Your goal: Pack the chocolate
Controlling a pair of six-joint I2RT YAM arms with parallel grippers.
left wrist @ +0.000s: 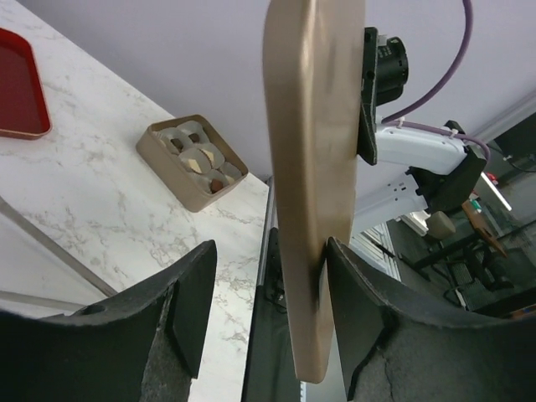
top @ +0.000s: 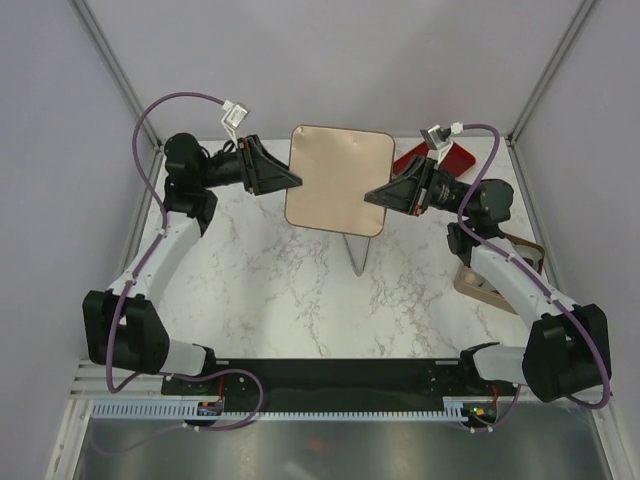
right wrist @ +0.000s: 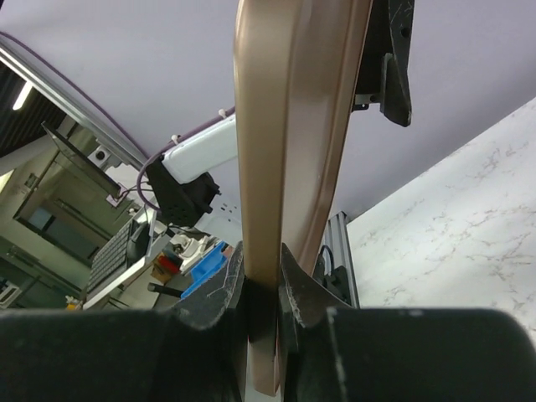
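A rose-gold lid (top: 340,180) hangs flat in the air between my two grippers. My right gripper (top: 372,197) is shut on its right edge; in the right wrist view the jaws (right wrist: 261,260) pinch the lid (right wrist: 285,126). My left gripper (top: 295,180) is open at the lid's left edge. In the left wrist view the lid (left wrist: 314,126) stands between the wide jaws (left wrist: 268,247) and touches only the right finger (left wrist: 352,293). The tan box (left wrist: 159,155) on the table holds the chocolate (left wrist: 199,157), cream lumps and some brown.
The tan box (top: 482,290) lies at the right table edge, partly hidden under my right arm. A red tray (top: 452,160) lies at the back right, also in the left wrist view (left wrist: 17,84). A grey wedge shape (top: 358,255) lies on the marble under the lid.
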